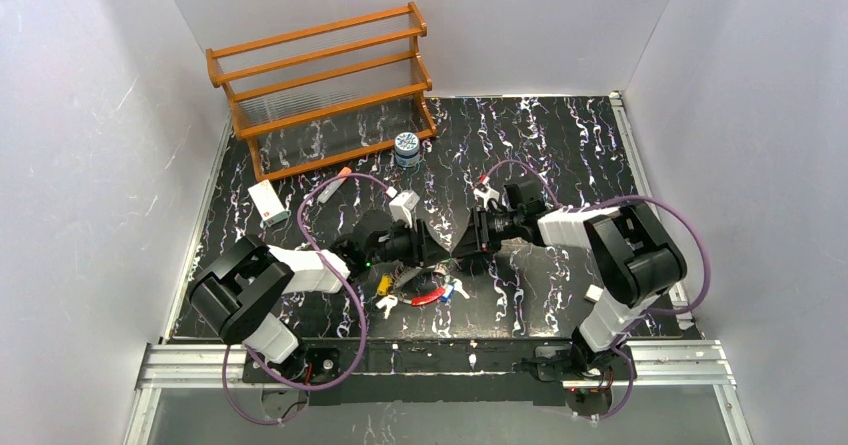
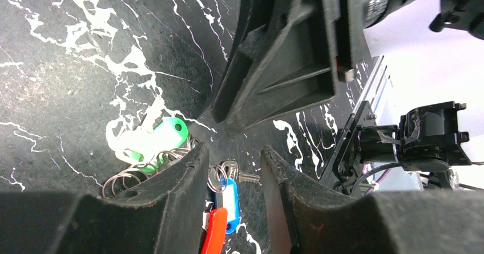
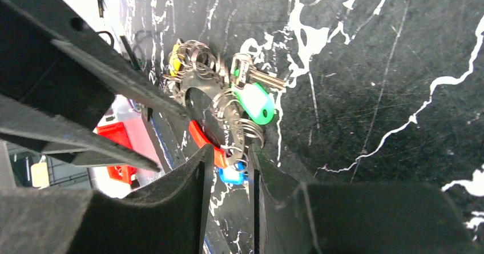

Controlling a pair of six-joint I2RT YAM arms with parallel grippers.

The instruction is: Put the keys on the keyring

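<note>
The keys lie in a bunch on the black marbled table just in front of both grippers. A green-headed key (image 3: 254, 103) and a yellow one (image 3: 174, 65) sit by the keyring (image 3: 201, 136), whose red part shows among small wire rings. In the top view the bunch (image 1: 420, 293) lies just below the two tips. My left gripper (image 2: 235, 151) is open, with a blue-headed key (image 2: 229, 200) and the keyring's red part (image 2: 214, 231) showing in its gap. My right gripper (image 3: 228, 151) faces it, open, its tips right at the red part and the blue head (image 3: 231, 175).
A wooden rack (image 1: 320, 75) stands at the back left with a blue-white jar (image 1: 406, 150) at its foot. A white box (image 1: 268, 205) and a marker (image 1: 335, 185) lie behind the left arm. The two grippers (image 1: 452, 245) nearly touch tip to tip.
</note>
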